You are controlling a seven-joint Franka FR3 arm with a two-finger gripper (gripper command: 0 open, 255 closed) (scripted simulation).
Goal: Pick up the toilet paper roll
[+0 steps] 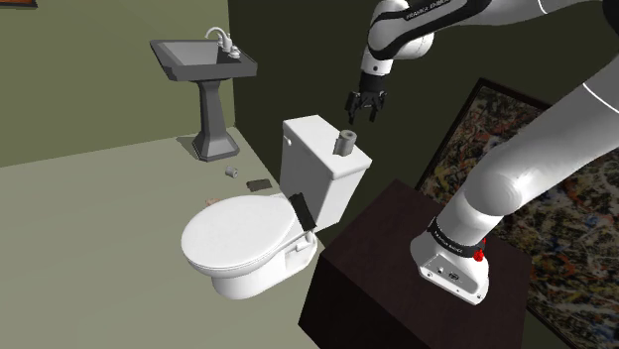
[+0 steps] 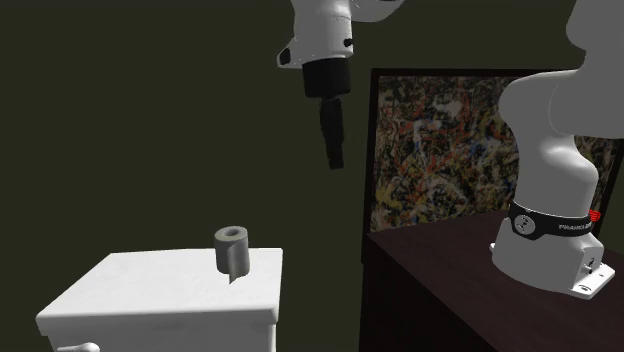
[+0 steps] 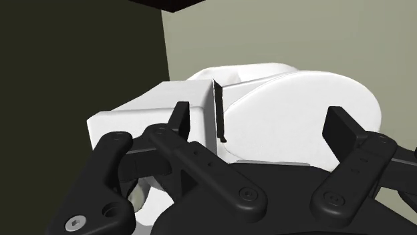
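A small grey toilet paper roll (image 1: 345,142) stands upright on the lid of the white toilet tank (image 1: 315,169), near the lid's far corner. In the second exterior view the roll (image 2: 232,250) sits on the white lid (image 2: 170,285). My black gripper (image 1: 364,108) hangs in the air above the roll and a little toward the shoulder view's right, pointing down and touching nothing. In the second exterior view the gripper (image 2: 335,155) is seen edge-on, well above the roll. The wrist view shows the gripper (image 3: 260,127) open, its fingers (image 3: 180,119) apart over the tank (image 3: 154,113).
The toilet bowl with closed lid (image 1: 243,233) stands in front of the tank. A grey pedestal sink (image 1: 205,61) is at the back left, with small items on the floor (image 1: 260,185). A framed painting (image 1: 565,213) leans behind the dark stand (image 1: 397,288). A dark wall rises behind the tank.
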